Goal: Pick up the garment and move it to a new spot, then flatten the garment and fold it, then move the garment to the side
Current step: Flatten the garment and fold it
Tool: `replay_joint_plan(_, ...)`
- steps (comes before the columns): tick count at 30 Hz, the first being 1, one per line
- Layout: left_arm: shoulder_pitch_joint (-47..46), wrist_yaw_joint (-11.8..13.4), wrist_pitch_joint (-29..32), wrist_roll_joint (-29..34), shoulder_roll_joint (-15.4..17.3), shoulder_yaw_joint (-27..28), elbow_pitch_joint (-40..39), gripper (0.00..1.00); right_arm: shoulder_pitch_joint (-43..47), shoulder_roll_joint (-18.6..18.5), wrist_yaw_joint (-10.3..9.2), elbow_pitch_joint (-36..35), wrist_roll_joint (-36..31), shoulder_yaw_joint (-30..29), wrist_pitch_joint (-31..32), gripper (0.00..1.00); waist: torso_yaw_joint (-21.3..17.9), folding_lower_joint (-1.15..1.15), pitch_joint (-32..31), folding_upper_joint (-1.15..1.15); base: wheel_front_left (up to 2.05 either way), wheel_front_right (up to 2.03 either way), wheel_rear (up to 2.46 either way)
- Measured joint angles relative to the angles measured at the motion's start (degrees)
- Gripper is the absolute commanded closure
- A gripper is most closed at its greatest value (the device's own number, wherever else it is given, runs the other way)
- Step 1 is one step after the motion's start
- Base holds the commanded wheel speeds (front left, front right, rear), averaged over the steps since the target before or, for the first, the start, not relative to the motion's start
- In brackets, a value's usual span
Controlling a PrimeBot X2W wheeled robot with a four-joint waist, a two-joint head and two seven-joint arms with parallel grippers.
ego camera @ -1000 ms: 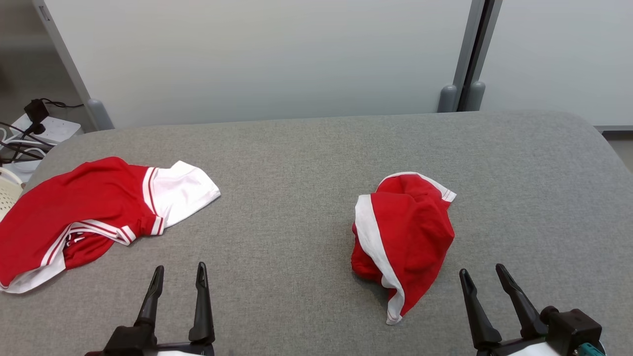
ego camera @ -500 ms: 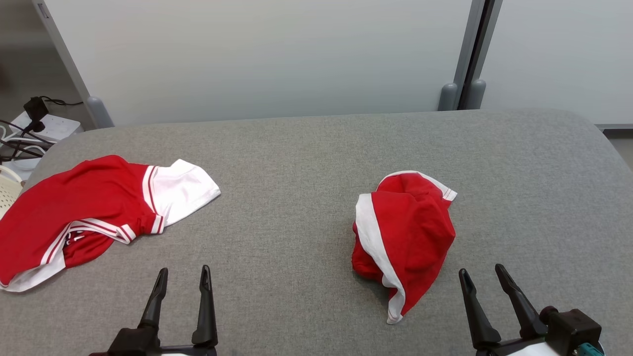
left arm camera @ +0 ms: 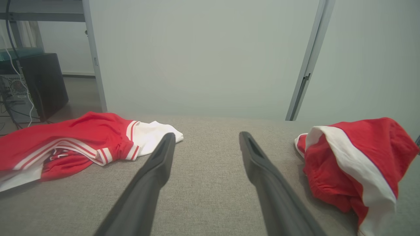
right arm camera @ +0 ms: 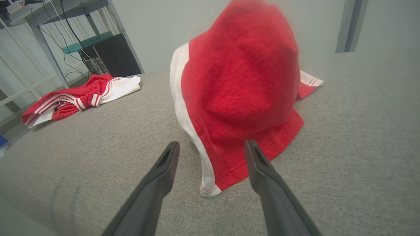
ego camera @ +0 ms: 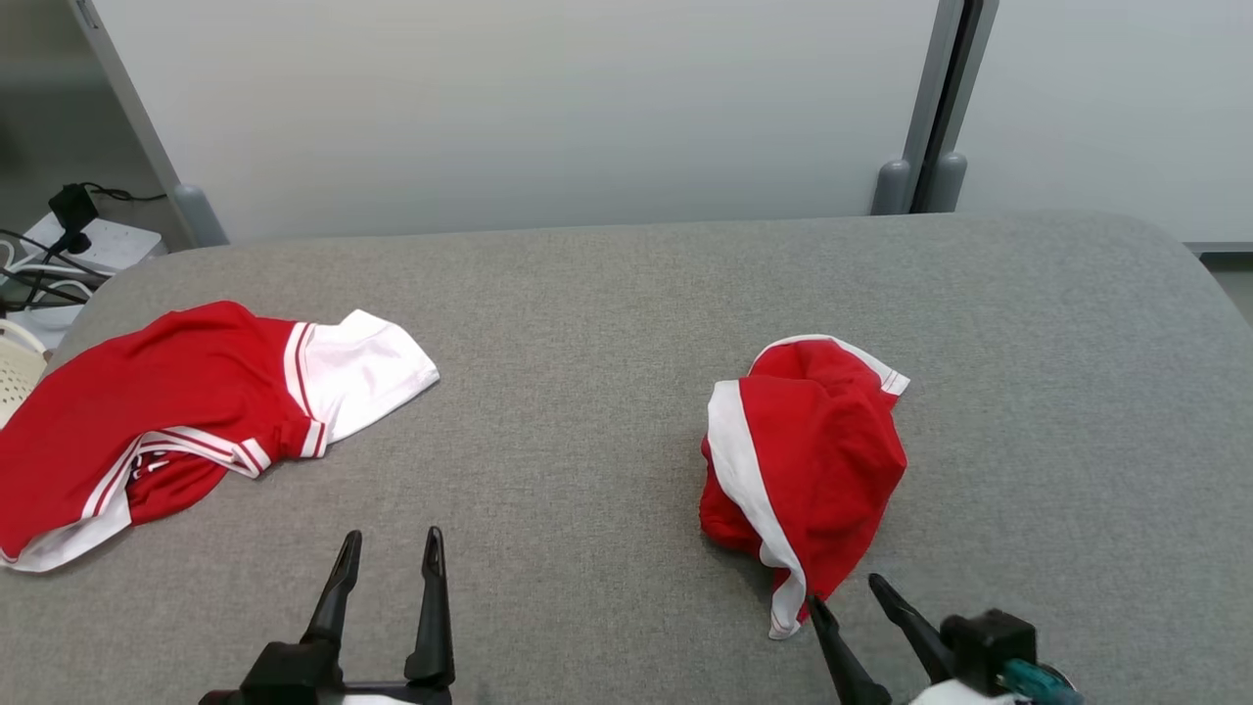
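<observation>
A crumpled red garment [ego camera: 812, 460] with a white band lies heaped right of centre on the grey padded table [ego camera: 587, 323]. It also appears in the left wrist view [left arm camera: 354, 154] and the right wrist view [right arm camera: 242, 82]. My right gripper [ego camera: 844, 588] is open, its tips just short of the heap's near hem; that hem lies between and beyond the fingers [right arm camera: 211, 143]. My left gripper [ego camera: 392, 535] is open over bare table at the near edge [left arm camera: 206, 134], holding nothing. A second red-and-white garment [ego camera: 147, 401] lies spread at the far left [left arm camera: 82, 137] [right arm camera: 82, 95].
A pale partition wall with grey posts [ego camera: 910, 186] runs behind the table. Off the table's left edge sit a power strip with cables [ego camera: 88, 245] and a white basket [ego camera: 15, 377]. The table's corners are rounded.
My right gripper has swung left and in toward the crumpled garment's near hem. The left gripper has drifted slightly right. The garments have not moved.
</observation>
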Motion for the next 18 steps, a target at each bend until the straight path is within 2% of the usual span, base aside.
replay_joint_plan(3, -1.1, 0.0, 0.0, -0.1, 0.0, -0.9, 0.0, 0.0, -4.5, 0.0, 0.0, 7.7, -0.9, 2.3, 0.0, 0.0, 0.5, 0.0, 0.6, 0.0, 0.0, 0.0, 0.0)
replay_joint_plan(6, -2.0, 0.0, 0.0, -0.5, 0.0, -1.6, 0.1, 0.0, -8.3, 0.2, 0.0, 13.8, -2.4, 1.9, 0.0, 0.0, 1.2, 0.0, 1.2, 0.0, 0.0, 0.0, 0.0)
replay_joint_plan(13, -2.9, -0.6, 0.0, -0.5, 0.0, -2.2, 0.3, 0.0, -14.0, 0.7, 0.01, 21.8, -1.0, 6.8, 0.0, 0.0, 2.6, 0.0, 2.6, 0.0, 0.0, 0.0, 0.0)
replay_joint_plan(14, -2.9, -0.6, 0.0, -0.5, 0.0, -2.2, 0.3, 0.0, -14.6, 0.8, 0.01, 22.3, -0.5, 7.6, 0.0, 0.07, 2.7, 0.0, 2.8, 0.0, 0.0, 0.0, 0.0)
replay_joint_plan(16, -3.2, -0.6, 0.0, -0.6, 0.0, -2.4, 0.4, 0.0, -15.5, 0.8, 0.01, 23.3, 0.6, 8.7, 0.0, 0.61, 2.6, 0.0, 3.1, 0.0, 0.0, 0.0, 0.0)
replay_joint_plan(17, -3.7, -0.6, 0.0, -0.6, 0.0, -2.5, 0.5, 0.0, -16.4, 0.8, 0.01, 25.0, 1.0, 9.4, 0.0, 1.0, 2.3, 0.0, 3.4, 0.0, 0.0, 0.0, 0.0)
replay_joint_plan(18, -3.7, -0.6, 0.0, -0.6, 0.0, -2.5, 0.5, 0.0, -16.7, 0.8, 0.01, 25.5, 1.0, 9.4, 0.0, 1.0, 2.2, 0.0, 3.4, 0.0, 0.0, 0.0, 0.0)
